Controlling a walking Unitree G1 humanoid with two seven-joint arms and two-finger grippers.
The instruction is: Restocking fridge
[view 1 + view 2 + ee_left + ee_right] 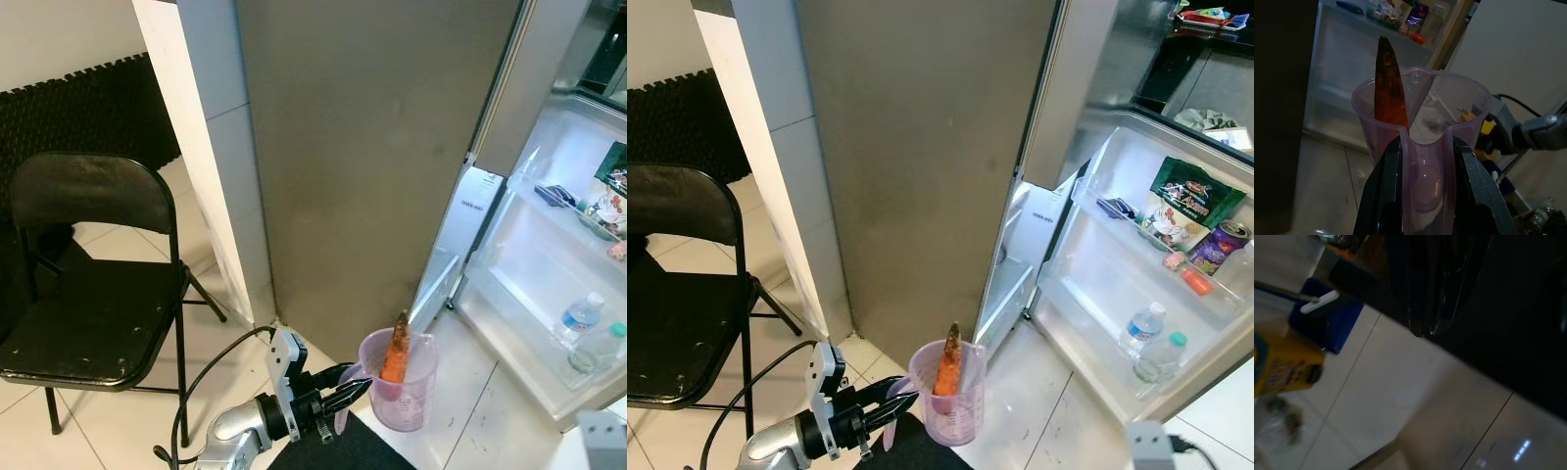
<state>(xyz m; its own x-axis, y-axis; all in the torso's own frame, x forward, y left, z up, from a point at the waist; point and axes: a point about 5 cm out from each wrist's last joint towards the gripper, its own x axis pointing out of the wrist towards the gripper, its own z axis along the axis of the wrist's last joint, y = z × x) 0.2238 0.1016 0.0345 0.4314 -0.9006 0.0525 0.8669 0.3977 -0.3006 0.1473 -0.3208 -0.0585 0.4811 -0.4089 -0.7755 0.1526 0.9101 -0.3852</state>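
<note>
Left gripper (pixel 345 392) clamps the measuring jug (pixel 400 382) by its handle; tilting could spill the carrot (pixel 396 352) (standing loose inside).

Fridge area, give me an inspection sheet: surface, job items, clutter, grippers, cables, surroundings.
Surface: pale tiled floor; no table seen.
Job's things: clear purple jug held by its handle, with a carrot standing upright inside. Fridge door stands open; its upper shelf holds a green packet and a purple can, its lower shelf two water bottles.
Clutter: yellow container, blue dustpan and plastic bag on the floor.
Grippers: left gripper shut on the jug's handle; right gripper cannot tell.
Cables: black cable loops from the left arm to the floor.
Surroundings: black folding chair on the robot's left, white pillar beside the fridge.
</note>
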